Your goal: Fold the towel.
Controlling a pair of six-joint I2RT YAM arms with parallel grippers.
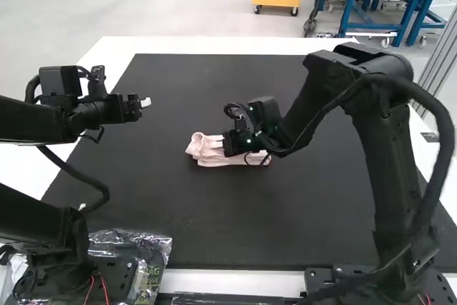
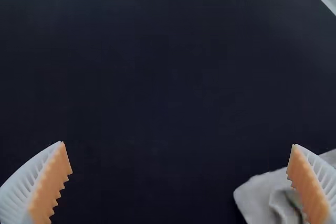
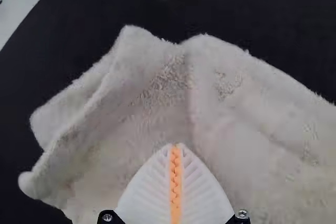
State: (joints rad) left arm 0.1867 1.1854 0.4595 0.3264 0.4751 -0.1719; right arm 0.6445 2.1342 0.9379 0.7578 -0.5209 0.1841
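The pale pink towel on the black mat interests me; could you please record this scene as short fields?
towel: pale pink cloth, bunched with uneven layers
place: near the middle of the black mat
right gripper: white ribbed fingers together over the towel; whether they pinch cloth is unclear
left gripper: fingers apart, left of the towel
folding: no neat fold visible

1. Left arm point(image 1: 28, 121) and right arm point(image 1: 382, 155) were black.
2. Cables point(image 1: 448, 133) were thick, black.
3. Fingers point(image 3: 144, 190) were white, ribbed, tapered.
4. Pads point(image 2: 308, 186) were orange, toothed.
5. Screws point(image 3: 107, 217) were silver.
6. Base wires point(image 1: 105, 287) were red.
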